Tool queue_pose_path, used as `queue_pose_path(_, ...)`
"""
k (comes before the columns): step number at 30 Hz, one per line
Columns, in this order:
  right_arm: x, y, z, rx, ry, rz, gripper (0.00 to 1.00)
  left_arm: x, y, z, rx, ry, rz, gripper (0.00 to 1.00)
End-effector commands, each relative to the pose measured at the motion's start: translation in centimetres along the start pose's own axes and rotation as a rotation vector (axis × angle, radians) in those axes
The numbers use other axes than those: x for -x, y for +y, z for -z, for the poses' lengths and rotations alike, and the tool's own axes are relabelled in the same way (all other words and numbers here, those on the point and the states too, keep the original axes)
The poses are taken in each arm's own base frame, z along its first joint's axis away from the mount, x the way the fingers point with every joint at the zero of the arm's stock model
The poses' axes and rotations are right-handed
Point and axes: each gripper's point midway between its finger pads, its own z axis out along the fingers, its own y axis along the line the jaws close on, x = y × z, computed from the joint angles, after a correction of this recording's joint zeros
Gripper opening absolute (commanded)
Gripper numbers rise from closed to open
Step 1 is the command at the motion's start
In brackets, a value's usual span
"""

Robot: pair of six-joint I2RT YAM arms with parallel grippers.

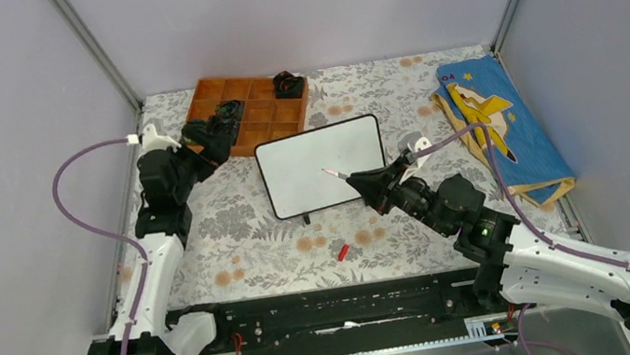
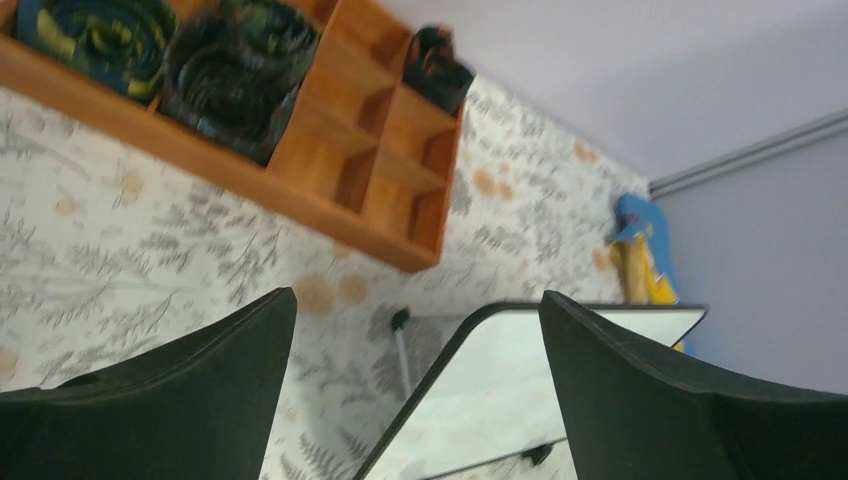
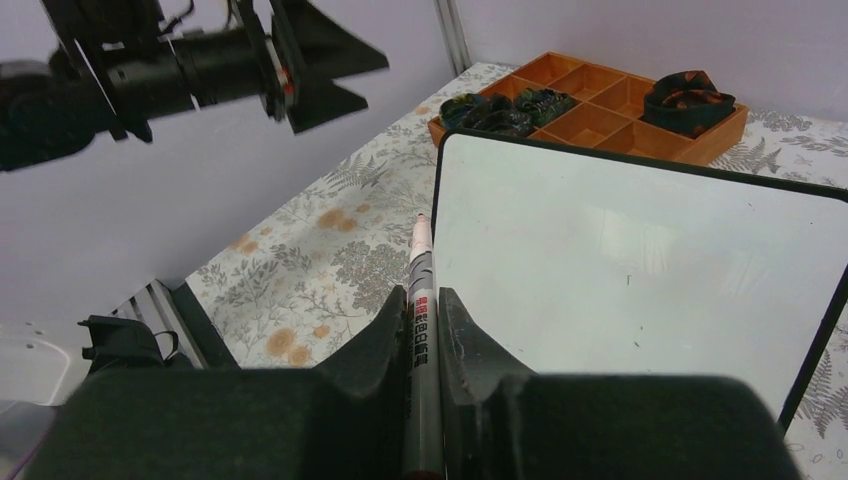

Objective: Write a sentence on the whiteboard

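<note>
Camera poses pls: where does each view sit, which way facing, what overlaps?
Top external: above and behind the bases, looking down at the table; left arm and right arm show, whiteboard between them.
Left wrist: near the orange tray, facing across the whiteboard's corner; open left jaws frame the view.
Right wrist: behind the marker clamped in the right jaws, facing the whiteboard and tray; left jaws show upper left.
Shared: whiteboard and tray appear in all three.

— Any room around the whiteboard (image 1: 321,167)?
— Bare floral cloth (image 1: 235,236) on its near-left, with only a red cap (image 1: 342,252) lying in front. The orange tray (image 1: 250,112) crowds the far-left corner, and the left gripper (image 2: 418,300) hovers there. The right gripper (image 3: 422,295) and its marker (image 3: 420,260) block the near-right edge.
</note>
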Motion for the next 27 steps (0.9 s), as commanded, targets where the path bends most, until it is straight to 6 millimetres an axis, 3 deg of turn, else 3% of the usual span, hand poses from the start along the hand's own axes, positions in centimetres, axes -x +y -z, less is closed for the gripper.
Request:
queue_pose_path(1, 2.6, 1.1, 0.3, 0.035, -0.078, -0.019, 0.00, -0.9, -0.4, 0.8, -0.148, -0.034, -0.102, 0.99)
queue_pose_path(4, 2.7, 1.0, 0.5, 0.033, -0.075, -0.015, 0.00, -1.2, -1.5, 2.4, -0.373, -0.089, -0.012, 0.99)
queue_pose_path(7, 2.7, 0.9, 0.5, 0.027, -0.072, -0.008, 0.00, -0.7, -1.8, 3.5, -0.475, -0.148, 0.061, 0.99)
queue_pose_path(10, 2.8, 0.9, 0.5, 0.025, -0.070, -0.002, 0.00, -1.2, -1.9, 3.2, -0.525, -0.143, 0.068, 0.99)
queue_pose_path(16, 2.5, 0.9, 0.1, 0.024, -0.066, -0.001, 0.00, -4.5, -4.1, 3.2, -0.766, 0.056, 0.012, 0.99)
queue_pose_path(21, 1.7, 1.1, -0.7, 0.031, -0.049, -0.012, 0.00, -7.1, -4.7, 1.4, -0.833, 0.193, -0.027, 0.99)
queue_pose_path(27, 1.6, 1.3, -1.4, 0.035, -0.038, -0.021, 0.00, -7.6, -2.2, -0.5, -0.736, 0.206, 0.004, 0.99)
